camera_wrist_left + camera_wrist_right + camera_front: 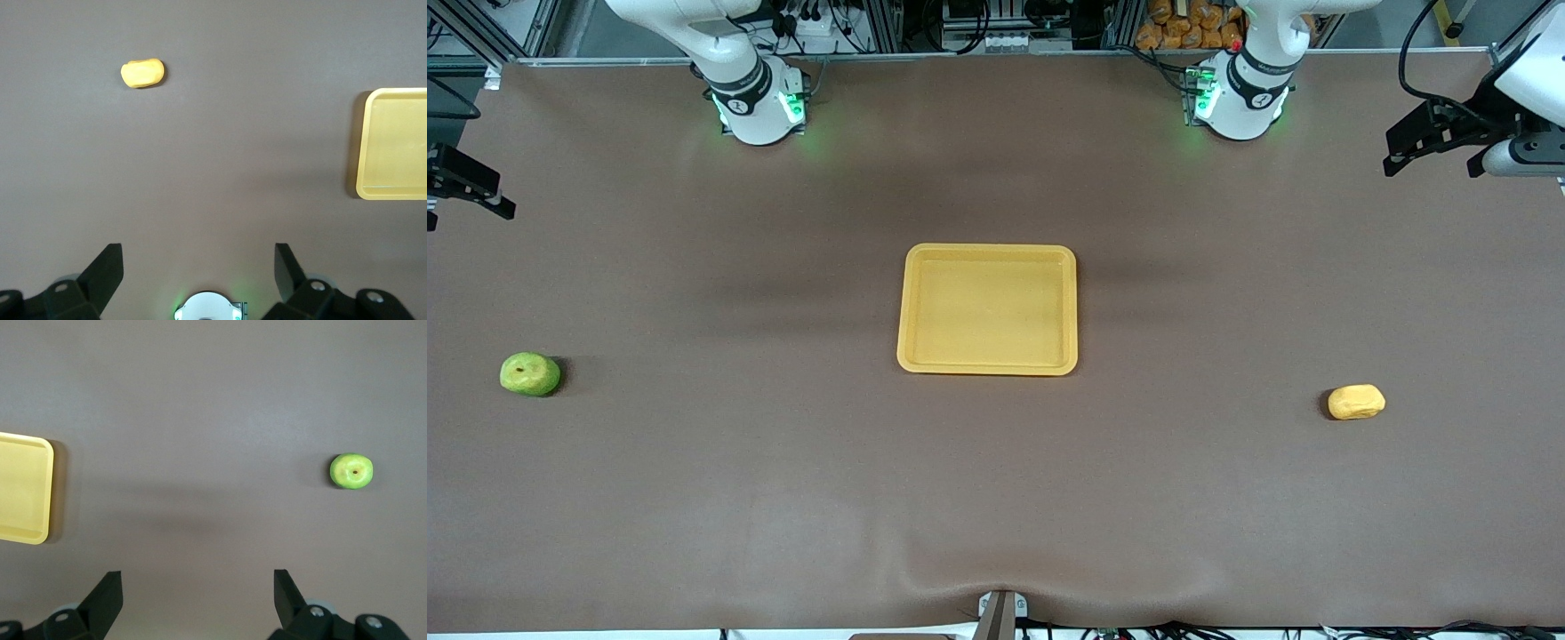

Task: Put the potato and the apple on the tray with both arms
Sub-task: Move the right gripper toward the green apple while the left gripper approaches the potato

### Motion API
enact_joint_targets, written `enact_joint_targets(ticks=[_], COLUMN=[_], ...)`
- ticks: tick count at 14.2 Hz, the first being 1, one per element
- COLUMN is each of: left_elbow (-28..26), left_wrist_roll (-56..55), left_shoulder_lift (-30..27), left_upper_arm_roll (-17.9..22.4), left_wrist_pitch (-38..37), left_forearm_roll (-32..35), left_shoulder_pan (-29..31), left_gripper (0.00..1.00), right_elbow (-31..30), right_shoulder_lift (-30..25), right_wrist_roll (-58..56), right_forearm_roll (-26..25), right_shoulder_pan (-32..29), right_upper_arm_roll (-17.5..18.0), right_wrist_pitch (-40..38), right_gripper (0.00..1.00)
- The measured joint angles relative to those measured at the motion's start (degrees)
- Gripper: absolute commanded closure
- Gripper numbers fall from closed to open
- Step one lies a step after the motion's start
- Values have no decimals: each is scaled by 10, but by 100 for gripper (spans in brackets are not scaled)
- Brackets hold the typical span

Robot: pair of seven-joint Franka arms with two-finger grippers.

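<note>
The yellow-orange tray lies flat at the table's middle with nothing on it. The green apple rests toward the right arm's end, nearer the front camera than the tray. The yellow potato rests toward the left arm's end. My left gripper hangs high and open over bare table at its own end; its view takes in the potato and part of the tray. My right gripper hangs high and open at its end, seeing the apple and the tray's corner. Neither gripper holds anything.
Brown matting covers the table, with a wrinkle and a small mount at the edge nearest the front camera. The two arm bases glow green along the edge farthest from it. Cables and racks crowd that edge.
</note>
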Motion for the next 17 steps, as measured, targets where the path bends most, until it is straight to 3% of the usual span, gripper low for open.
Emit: enact_joint_targets(ticks=[6, 17], left_elbow=[1, -1], left_wrist_roll=[-1, 29], left_shoulder_lift=[1, 12], left_upper_arm_roll=[0, 0], left_wrist_pitch=[-2, -8], left_forearm_roll=[0, 0], left_shoulder_pan=[0, 0], left_gripper=[0, 0], right_elbow=[0, -2], right_shoulder_lift=[2, 23], right_wrist_roll=[2, 3], right_forearm_roll=[0, 0], right_shoulder_pan=[-47, -58], right_upper_arm_roll=[53, 56], right_wrist_pitch=[2, 2], right_gripper=[0, 0])
